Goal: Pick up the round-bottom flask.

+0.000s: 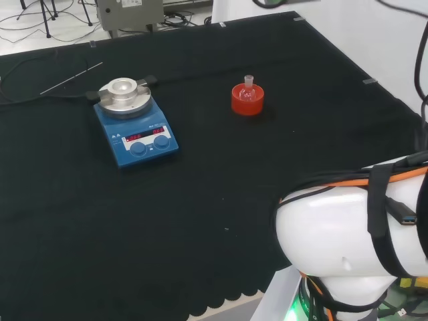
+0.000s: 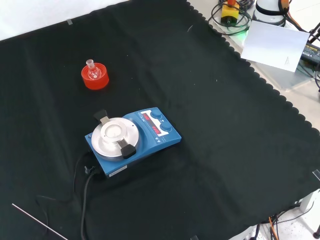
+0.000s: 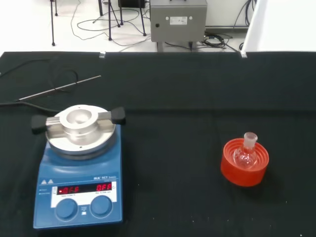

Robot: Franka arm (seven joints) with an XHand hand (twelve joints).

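Observation:
A small clear round-bottom flask (image 1: pixel 249 89) (image 2: pixel 92 70) (image 3: pixel 246 153) sits upright in a red ribbed ring stand (image 1: pixel 247 101) (image 2: pixel 95 79) (image 3: pixel 244 170) on the black cloth. Its short neck points up. In the head view it stands right of centre, toward the far side; in the front view it is at the upper left. Nothing touches the flask. The arm's white links (image 1: pixel 354 234) fill the lower right of the head view, well away from the flask.
A blue stirrer plate (image 1: pixel 136 128) (image 2: pixel 132 137) (image 3: pixel 79 173) with a round metal top and lit red display stands left of the flask in the head view. Its black cable (image 2: pixel 85 195) trails off. A thin metal rod (image 1: pixel 70 78) (image 3: pixel 59 87) lies beyond it.

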